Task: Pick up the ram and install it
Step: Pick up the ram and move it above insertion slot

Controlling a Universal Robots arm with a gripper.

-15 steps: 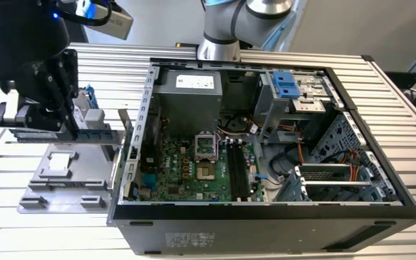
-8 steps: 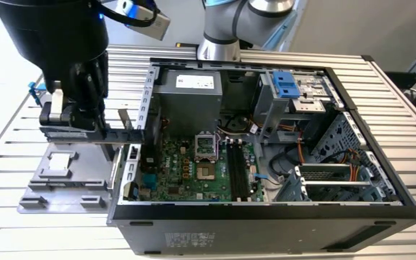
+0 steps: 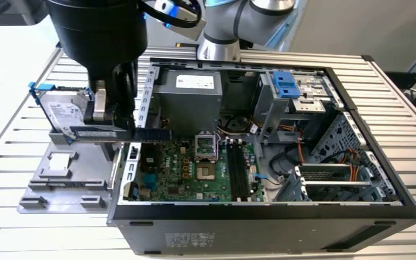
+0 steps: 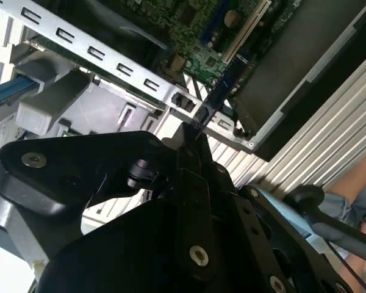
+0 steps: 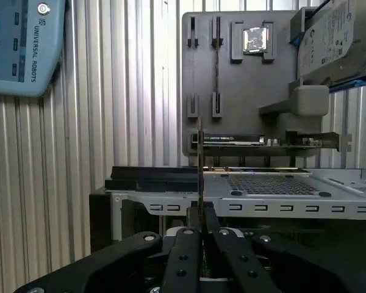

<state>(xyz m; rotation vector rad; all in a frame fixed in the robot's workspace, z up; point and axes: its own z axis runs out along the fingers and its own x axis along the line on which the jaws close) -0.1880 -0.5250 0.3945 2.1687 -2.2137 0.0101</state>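
My gripper (image 3: 125,127) hangs over the open computer case's wall on the exterior view's left, shut on the ram (image 3: 154,134). The ram is a thin dark stick held level, and its free end reaches over the motherboard (image 3: 186,173). In the second wrist view the black fingers (image 4: 192,146) pinch the ram (image 4: 222,88), which points across the case's metal rail toward the green board. In the first wrist view the ram (image 5: 199,165) shows edge-on as a thin line rising from the gripper (image 5: 201,210). The long black memory slots (image 3: 237,170) lie further toward the exterior view's right.
A grey holder plate (image 3: 49,187) beside the case carries a hard drive (image 3: 60,111) in a blue-edged bracket, a small silver plate (image 3: 61,160) and an expansion card (image 5: 244,140). A teach pendant (image 5: 24,43) lies on the slatted table (image 3: 403,97). A person's sleeve (image 4: 354,207) is nearby.
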